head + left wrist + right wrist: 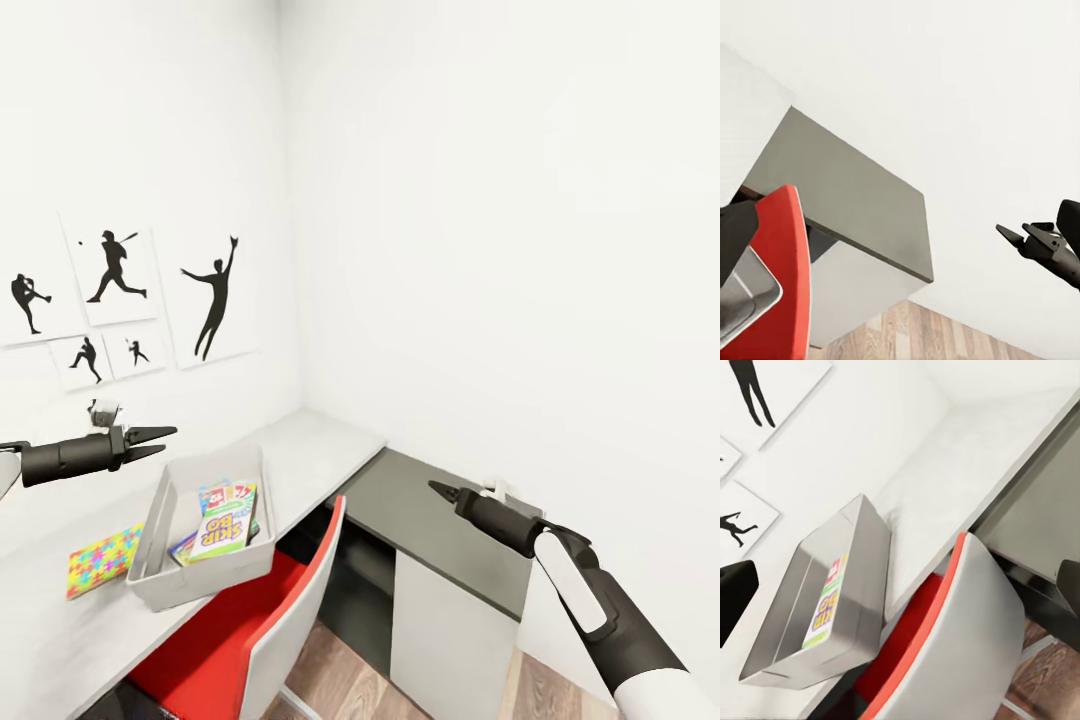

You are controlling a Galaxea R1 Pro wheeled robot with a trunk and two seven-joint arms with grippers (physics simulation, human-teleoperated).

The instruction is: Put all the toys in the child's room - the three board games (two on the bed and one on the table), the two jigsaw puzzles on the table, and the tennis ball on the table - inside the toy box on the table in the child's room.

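The grey toy box (160, 520) stands on the pale table (310, 445), near its front edge. Inside lies the white and green SKIP-BO board game (225, 528), on top of another colourful flat box (216, 493). A multicoloured jigsaw puzzle (103, 560) lies flat on the table to the left of the box. My left gripper (168, 441) hovers open and empty just above the box's far left corner. My right gripper (441, 488) hangs open and empty over the dark side unit (420, 510). The right wrist view looks down on the toy box (862, 555) and the SKIP-BO game (825, 611). The tennis ball and the bed are out of view.
A red chair (255, 625) with a white back is tucked against the table just below the toy box. Baseball silhouette posters (215, 295) hang on the left wall. White walls close the corner. Wood floor (345, 680) shows under the side unit.
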